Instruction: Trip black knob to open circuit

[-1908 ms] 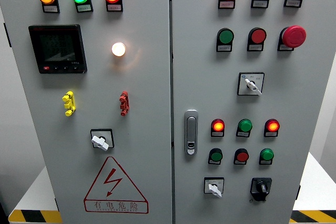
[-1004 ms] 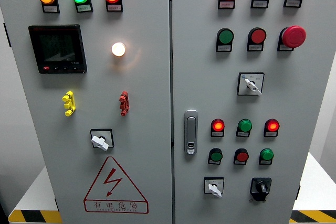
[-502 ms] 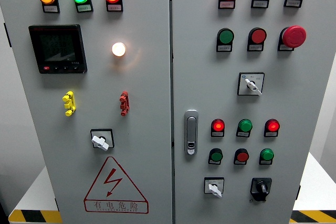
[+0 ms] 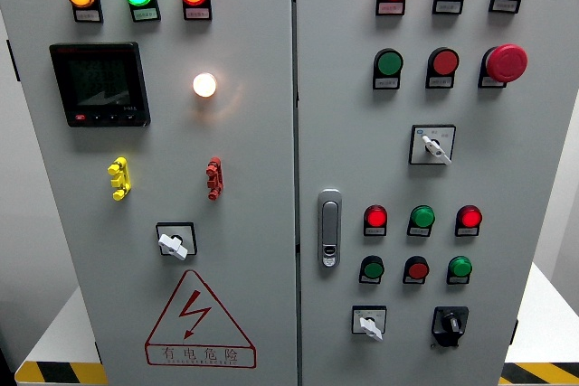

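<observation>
Black knob sat at bottom right of right cabinet door, just right of white selector switch, below green pushbutton. Knob pointer roughly upright. Neither hand was in head view, so finger state unknown and no fingers near knob. Door handle stood at door's left edge. Red mushroom button upper right.

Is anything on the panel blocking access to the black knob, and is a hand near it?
Nothing visible covers the black knob at the right door's lower right; the white selector sits apart to its left. Neither hand is in view.
</observation>
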Controlling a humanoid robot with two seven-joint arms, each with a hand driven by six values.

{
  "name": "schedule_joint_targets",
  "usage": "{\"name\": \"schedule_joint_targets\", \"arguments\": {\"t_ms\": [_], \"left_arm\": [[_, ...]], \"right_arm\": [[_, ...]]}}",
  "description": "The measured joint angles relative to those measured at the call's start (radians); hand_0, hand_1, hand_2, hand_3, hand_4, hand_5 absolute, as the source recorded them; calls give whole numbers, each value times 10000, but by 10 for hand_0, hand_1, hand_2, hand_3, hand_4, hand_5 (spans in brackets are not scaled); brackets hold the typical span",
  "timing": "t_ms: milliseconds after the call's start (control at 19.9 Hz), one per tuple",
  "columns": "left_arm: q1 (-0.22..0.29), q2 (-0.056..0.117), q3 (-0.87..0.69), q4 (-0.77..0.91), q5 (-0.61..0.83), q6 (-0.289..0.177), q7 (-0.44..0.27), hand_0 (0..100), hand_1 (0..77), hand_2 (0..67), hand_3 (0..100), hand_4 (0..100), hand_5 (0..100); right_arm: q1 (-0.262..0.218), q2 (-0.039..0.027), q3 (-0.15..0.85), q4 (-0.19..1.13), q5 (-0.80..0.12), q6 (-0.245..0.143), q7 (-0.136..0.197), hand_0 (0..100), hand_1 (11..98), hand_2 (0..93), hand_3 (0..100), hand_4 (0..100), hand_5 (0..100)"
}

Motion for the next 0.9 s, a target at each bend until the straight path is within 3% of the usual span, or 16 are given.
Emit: {"name": "schedule_joint_targets", "arguments": {"t_ms": [151,351,452,552,753,854,904], "left_arm": [[1,0,4,-10,0,0,0,0,36,127,214,66,17],[0,0,7,-3,0,0,-1,0,36,127,214,66,17],[-2,0,7,-3,0,0,-2,0,35,127,214,66,17],[-2,0,5,-2,0,0,-2,0,36,127,213,66,17],[1,0,5,0,0,0,-1,0,37,127,214,66,17],[-2,0,5,3,0,0,-2,0,38,127,213,66,17],[-1,0,3,3,0,0,0,0,37,127,213,66,17]], "right_arm": [[17,20,672,1940,-448,-157,-2,555,412,20,239,167,251],[193,35,910,3949,-493,-1448,8,568,432,30,297,237,351],[219,43,962,5199,-549,-1893,9,577,448,35,318,259,396],[162,47,968,6696,-615,-2132,-115,582,456,37,327,273,433],[59,73,1020,9489,-1357,-2399,-772,593,467,38,345,314,484],[30,122,1011,10396,-1729,-2420,-858,597,468,38,359,340,514],[26,116,1002,10724,-1939,-2430,-868,601,469,37,367,357,530]]}}
